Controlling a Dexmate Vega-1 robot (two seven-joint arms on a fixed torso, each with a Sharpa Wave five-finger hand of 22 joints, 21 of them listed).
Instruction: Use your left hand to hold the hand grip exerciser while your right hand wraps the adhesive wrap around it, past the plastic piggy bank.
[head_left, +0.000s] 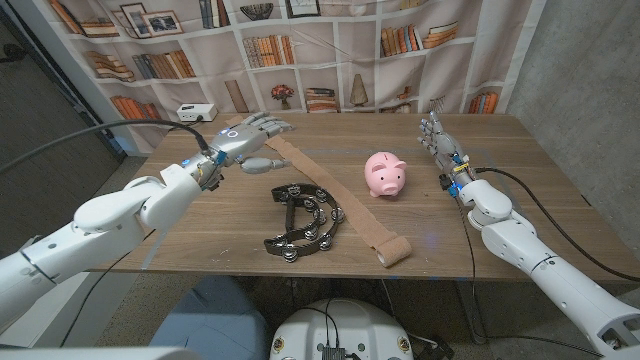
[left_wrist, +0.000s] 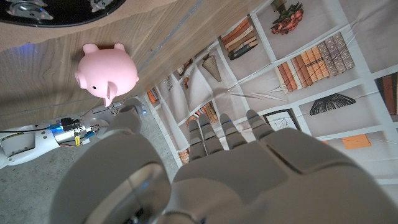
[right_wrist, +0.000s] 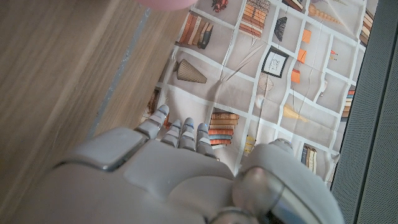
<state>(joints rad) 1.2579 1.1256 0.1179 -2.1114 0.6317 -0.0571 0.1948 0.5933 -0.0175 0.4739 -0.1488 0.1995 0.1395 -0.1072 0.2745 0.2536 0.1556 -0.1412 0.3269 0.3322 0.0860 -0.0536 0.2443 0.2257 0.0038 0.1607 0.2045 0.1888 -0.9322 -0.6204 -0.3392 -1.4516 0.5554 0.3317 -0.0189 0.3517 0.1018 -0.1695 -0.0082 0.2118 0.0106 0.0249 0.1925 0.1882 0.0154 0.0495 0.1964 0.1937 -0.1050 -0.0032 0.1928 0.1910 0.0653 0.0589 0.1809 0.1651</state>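
A black D-shaped piece (head_left: 305, 220) with small metal discs along its curve lies at the table's middle front; its edge (left_wrist: 56, 9) also shows in the left wrist view. A tan adhesive wrap (head_left: 335, 200) runs unrolled from the far left to its roll end (head_left: 393, 250) near the front. The pink piggy bank (head_left: 385, 175) (left_wrist: 107, 73) stands right of centre. My left hand (head_left: 245, 135) (left_wrist: 249, 168) hovers over the strip's far end, fingers apart, holding nothing. My right hand (head_left: 435, 135) (right_wrist: 174, 168) stands at the far right, fingers straight and apart, holding nothing.
The wooden table (head_left: 200, 230) has bare wood at its left front and right of the piggy bank. A bookshelf-print curtain (head_left: 330, 50) hangs behind the far edge. My right forearm (left_wrist: 37, 140) shows in the left wrist view, beyond the piggy bank.
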